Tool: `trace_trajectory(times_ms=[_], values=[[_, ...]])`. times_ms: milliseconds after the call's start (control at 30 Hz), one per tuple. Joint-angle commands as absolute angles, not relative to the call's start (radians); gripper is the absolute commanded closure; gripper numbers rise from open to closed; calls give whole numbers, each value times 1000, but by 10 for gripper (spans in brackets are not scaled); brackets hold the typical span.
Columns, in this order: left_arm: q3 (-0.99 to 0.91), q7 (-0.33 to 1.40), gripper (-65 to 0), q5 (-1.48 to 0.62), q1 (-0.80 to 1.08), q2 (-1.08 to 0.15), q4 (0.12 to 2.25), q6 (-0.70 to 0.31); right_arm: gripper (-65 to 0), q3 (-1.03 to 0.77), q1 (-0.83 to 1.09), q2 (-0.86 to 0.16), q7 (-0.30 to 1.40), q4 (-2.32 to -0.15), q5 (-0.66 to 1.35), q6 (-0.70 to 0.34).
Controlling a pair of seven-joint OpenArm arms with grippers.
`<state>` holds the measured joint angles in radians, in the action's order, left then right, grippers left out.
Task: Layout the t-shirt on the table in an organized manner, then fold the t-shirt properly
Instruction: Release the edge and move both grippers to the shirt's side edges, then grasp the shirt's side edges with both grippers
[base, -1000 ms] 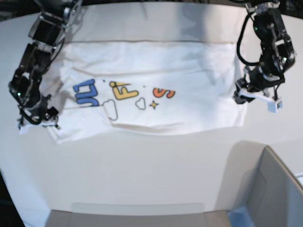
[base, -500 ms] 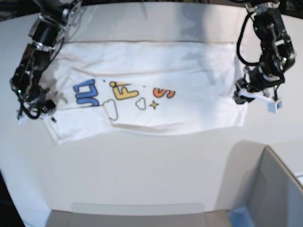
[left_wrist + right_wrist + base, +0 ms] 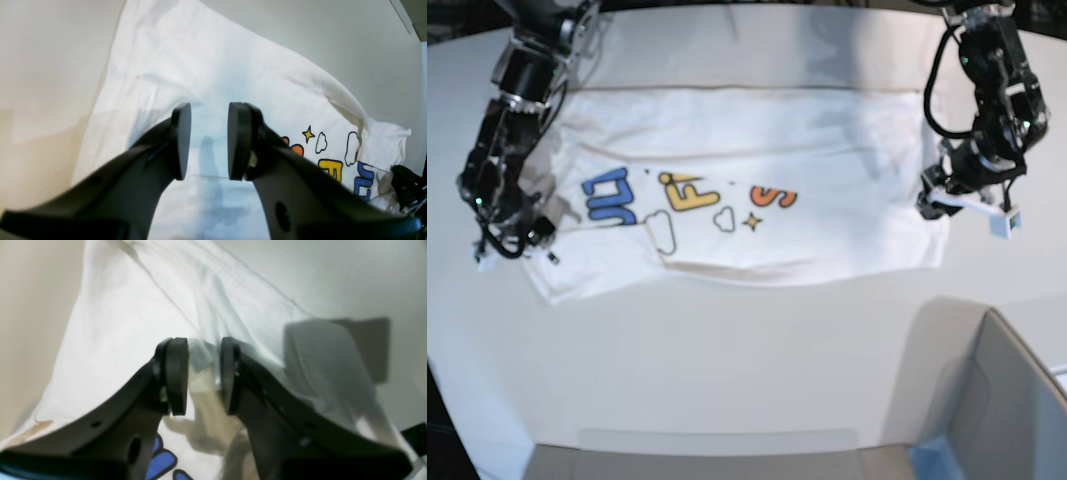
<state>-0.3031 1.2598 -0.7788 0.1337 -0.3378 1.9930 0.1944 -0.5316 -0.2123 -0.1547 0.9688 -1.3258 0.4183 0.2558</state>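
Beyond your work surface, a dark strip [image 3: 457, 25] runs along the far edge. At the near right you have a grey box [image 3: 1002, 400] with a blue corner [image 3: 932, 458]. Soft overhead light throws faint shadows; a pale grey panel [image 3: 717, 452] lies along the near edge.

T-shirt [image 3: 747, 185] taken as landmark. Bare table [image 3: 727, 350] is seen in front of its near hem and beyond its far edge. Its two ends are occupied by the left gripper [image 3: 972, 205] and right gripper [image 3: 507, 240]. Front-corner approach is blocked by a grey box [image 3: 997, 400].
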Motion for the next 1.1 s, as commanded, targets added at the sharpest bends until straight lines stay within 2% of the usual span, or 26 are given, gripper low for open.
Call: trace_trajectory(times_ms=[0, 533, 967, 1067], values=[[-309, 1256, -199, -783, 124, -351, 2006, 193, -177, -519, -236, -162, 969, -1343, 433, 248], [-309, 1256, -199, -783, 124, -341, 2005, 193, -177, -509, -213, -162, 970, -1382, 433, 248], [-308, 1256, -199, -783, 124, -323, 2005, 193, -175, -456, -259, -166, 964, -1308, 433, 245], [-308, 1256, -199, -783, 124, -323, 2005, 193, -134, -446, -259, -163, 964, -1305, 433, 245]])
